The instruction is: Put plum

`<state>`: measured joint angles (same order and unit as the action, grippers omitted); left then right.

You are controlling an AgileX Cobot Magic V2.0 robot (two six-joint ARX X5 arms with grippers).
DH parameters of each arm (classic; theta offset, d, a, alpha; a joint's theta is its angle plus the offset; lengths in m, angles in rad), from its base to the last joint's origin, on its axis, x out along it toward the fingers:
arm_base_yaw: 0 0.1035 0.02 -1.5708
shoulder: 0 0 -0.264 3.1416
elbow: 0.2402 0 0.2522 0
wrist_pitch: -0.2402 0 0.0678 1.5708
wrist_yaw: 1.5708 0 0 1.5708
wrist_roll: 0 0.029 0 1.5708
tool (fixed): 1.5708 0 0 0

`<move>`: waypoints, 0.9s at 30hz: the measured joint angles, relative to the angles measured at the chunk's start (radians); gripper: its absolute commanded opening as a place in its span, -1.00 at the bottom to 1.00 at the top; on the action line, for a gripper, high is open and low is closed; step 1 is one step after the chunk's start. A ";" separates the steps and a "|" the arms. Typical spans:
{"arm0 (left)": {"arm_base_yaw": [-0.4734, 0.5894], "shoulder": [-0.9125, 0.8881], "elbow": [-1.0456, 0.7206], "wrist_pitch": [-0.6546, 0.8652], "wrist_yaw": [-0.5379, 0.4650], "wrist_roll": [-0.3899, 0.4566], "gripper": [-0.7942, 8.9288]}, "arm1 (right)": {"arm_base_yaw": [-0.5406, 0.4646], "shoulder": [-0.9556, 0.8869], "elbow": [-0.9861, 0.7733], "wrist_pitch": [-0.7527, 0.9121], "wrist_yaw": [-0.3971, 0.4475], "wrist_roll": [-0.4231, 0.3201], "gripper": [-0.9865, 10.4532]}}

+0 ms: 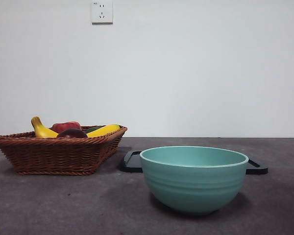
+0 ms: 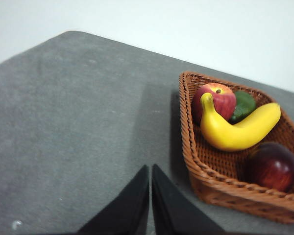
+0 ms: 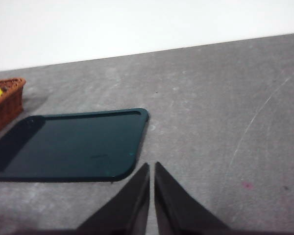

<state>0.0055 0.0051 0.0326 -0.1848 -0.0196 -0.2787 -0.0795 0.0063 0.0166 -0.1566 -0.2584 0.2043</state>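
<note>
Here the grey table [image 1: 49, 205] carries three containers. The largest is a flat dark tray [image 3: 73, 147] with rounded corners; nothing lies on the part of it that the right wrist view shows, and from the front only its two ends show behind the bowl. In front of the tray stands a teal bowl [image 1: 193, 178], upright and near the camera; the low front view does not show what is inside it. Beside the tray sits a brown wicker basket [image 2: 225, 188], holding the fruit. A yellow banana [image 2: 237, 129] lies across its middle, a red apple [image 2: 220, 100] and a dark green fruit [image 2: 245, 105] rest behind it, and the plum [image 2: 272, 166], dark maroon and glossy, sits in the basket's near corner, just beside the banana. The left gripper [image 2: 151, 169] hangs over bare table near the basket, jaws pressed together and holding nothing. The right gripper [image 3: 152, 166] hangs just beside the tray's corner, its jaws likewise closed and empty.
</note>
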 measured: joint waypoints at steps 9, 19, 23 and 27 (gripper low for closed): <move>0.000 0.003 0.076 -0.129 0.088 -0.107 -0.82 | 0.000 0.001 0.048 -0.038 -0.001 0.110 -0.82; 0.000 0.136 0.356 -0.270 0.101 -0.122 -0.82 | 0.000 0.079 0.303 -0.212 -0.006 0.118 -0.82; 0.000 0.248 0.478 -0.359 0.173 -0.072 -0.82 | 0.000 0.181 0.438 -0.324 -0.050 0.098 -0.82; 0.000 0.373 0.593 -0.440 0.268 0.001 -0.82 | 0.000 0.319 0.583 -0.450 -0.122 0.036 -0.82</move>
<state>0.0055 0.3786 0.6254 -0.6247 0.2485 -0.2775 -0.0795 0.3252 0.5995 -0.6067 -0.3805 0.2401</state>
